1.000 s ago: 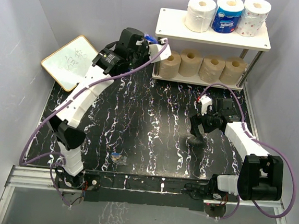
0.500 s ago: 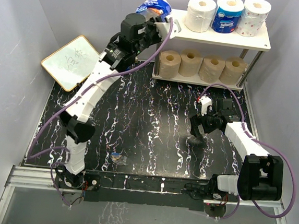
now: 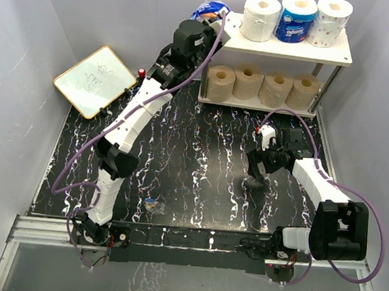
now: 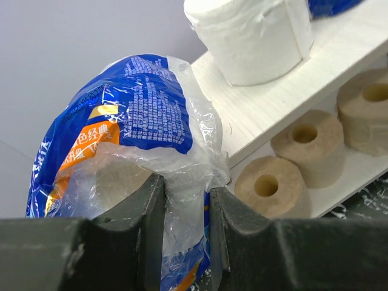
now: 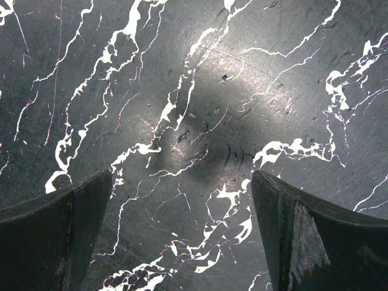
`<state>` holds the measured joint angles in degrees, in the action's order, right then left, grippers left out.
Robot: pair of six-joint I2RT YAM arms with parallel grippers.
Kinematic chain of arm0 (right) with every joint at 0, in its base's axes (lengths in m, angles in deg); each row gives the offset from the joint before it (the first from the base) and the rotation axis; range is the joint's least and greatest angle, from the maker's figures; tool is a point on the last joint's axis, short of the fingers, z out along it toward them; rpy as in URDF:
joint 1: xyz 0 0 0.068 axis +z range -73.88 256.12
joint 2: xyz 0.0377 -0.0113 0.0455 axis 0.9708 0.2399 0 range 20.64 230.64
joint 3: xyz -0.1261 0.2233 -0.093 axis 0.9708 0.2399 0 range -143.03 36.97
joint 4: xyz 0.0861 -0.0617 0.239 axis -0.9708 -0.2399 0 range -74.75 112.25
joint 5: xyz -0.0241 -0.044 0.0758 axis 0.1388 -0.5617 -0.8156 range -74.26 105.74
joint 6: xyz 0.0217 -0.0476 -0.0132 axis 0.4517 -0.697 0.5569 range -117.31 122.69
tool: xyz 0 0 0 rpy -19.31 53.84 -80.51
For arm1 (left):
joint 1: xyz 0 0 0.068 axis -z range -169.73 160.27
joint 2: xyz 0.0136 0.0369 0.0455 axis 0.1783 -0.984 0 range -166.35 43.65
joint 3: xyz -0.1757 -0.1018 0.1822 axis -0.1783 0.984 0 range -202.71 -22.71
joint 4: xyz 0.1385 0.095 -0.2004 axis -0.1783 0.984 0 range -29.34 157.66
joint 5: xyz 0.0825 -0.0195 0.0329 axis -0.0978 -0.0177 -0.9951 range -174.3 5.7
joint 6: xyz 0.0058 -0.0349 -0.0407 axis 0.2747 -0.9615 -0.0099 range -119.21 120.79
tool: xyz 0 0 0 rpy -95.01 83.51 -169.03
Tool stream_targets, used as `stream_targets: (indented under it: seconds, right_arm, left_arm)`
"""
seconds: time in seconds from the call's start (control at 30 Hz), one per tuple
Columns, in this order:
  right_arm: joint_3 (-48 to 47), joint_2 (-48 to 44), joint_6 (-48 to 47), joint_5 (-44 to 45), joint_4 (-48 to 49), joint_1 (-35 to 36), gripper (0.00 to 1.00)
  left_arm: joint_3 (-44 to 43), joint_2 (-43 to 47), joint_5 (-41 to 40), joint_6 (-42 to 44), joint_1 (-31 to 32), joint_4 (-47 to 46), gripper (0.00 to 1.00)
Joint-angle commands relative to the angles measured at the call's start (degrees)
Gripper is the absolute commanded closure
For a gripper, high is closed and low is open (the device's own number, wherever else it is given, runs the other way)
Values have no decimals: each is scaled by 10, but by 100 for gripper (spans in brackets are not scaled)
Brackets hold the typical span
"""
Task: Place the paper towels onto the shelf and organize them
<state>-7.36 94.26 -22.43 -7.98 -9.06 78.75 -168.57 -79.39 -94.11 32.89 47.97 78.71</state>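
Note:
The shelf (image 3: 231,38) stands at the back right. Its top board carries a plain white roll (image 3: 261,18), a blue-wrapped roll (image 3: 297,20) and a dotted roll (image 3: 330,21). Several tan rolls (image 3: 248,81) stand in a row on the lower board. My left gripper (image 3: 215,21) is shut on a crinkled blue and clear plastic package (image 3: 210,9), held at the left end of the top board. In the left wrist view the gripper (image 4: 187,188) pinches the package (image 4: 133,103) beside the white roll (image 4: 251,36). My right gripper (image 3: 257,171) is open and empty over the black tabletop (image 5: 182,91).
A framed whiteboard (image 3: 94,81) leans at the back left. A small crumpled wrapper (image 3: 153,205) lies near the table's front edge. Grey walls close in on both sides and behind the shelf.
My left arm has lifted the blue package from beside the lower board up and right to the top board's left end. The right arm has not moved.

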Motion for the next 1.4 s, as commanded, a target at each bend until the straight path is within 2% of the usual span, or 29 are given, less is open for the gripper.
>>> stream_targets:
  seconds: [0.0,0.43,0.7,0.83,0.97,1.03,1.13,1.2,1.27,1.37]
  right_arm:
    - [-15,2,0,1,16,2,2]
    - [-15,3,6,7,23,2,2]
    - [-36,-29,18,33,40,2,2]
    - [-104,7,16,-52,-13,2,2]
    - [-257,49,-28,-210,-133,1,1]
    - [-311,63,-3,-320,-158,-15,2]
    - [-332,76,95,-525,-73,-52,2]
    - [-323,84,239,-619,88,-66,2]
    - [-314,96,377,-636,239,-67,2]
    - [-307,100,410,-618,329,-67,2]
  left_arm:
    - [-52,31,-4,-51,7,-42,100]
    - [-53,20,-10,-89,10,-27,100]
    - [-32,59,15,-103,10,23,100]
    - [-28,77,47,-120,10,78,100]
    - [-18,103,76,-157,8,131,100]
    - [8,126,104,-190,-1,144,100]
    - [25,148,163,-237,-26,166,100]
    - [35,163,211,-269,-53,174,100]
    - [53,177,300,-322,-100,181,100]
    - [121,209,408,-400,-172,167,100]
